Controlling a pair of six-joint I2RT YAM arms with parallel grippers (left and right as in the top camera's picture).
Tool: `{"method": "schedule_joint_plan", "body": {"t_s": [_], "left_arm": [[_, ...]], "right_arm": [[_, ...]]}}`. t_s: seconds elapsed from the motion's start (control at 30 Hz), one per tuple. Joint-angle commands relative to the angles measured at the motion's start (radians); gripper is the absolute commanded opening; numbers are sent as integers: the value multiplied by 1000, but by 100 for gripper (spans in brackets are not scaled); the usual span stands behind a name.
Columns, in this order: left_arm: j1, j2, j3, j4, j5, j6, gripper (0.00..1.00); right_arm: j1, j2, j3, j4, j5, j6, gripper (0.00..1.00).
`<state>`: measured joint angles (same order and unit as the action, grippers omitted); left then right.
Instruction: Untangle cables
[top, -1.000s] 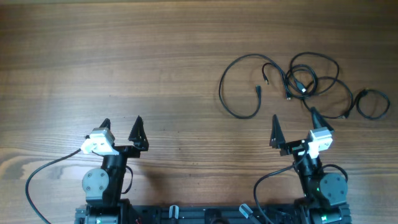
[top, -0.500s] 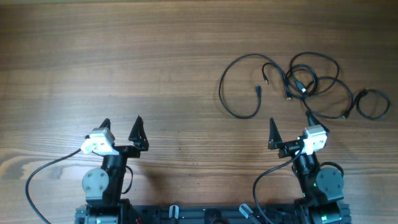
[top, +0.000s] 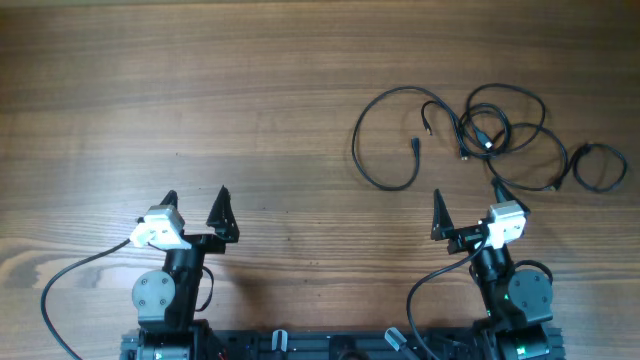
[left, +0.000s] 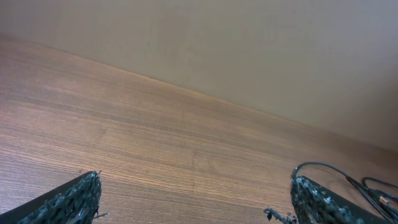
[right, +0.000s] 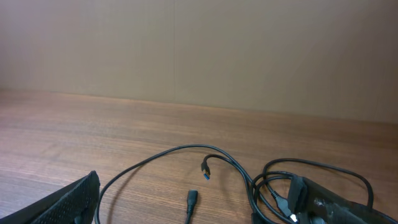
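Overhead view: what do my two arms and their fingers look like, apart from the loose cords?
Both arms are black with a white block at the wrist. The left gripper and right gripper have pointed, triangular black fingers, rough-textured up close. A thick black wire loops from each base. The right arm carries a small green light.

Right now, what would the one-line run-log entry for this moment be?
step: untangling not started | cables: tangled on table, ungripped | left hand: open, empty | right hand: open, empty, near cables
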<state>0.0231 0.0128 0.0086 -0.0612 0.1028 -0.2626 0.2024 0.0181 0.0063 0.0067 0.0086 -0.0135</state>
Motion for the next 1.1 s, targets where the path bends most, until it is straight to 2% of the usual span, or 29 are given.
{"method": "schedule_joint_plan", "body": {"t_s": [0.0,1.07], "left_arm": [[7,-8,-3,-7,12,24,100],[-5,-8,-3,-7,12,24,100]], "right_arm": [[1,-14,-1,2,18,-10,100],[1,-14,-1,2,18,-10,100]]}}
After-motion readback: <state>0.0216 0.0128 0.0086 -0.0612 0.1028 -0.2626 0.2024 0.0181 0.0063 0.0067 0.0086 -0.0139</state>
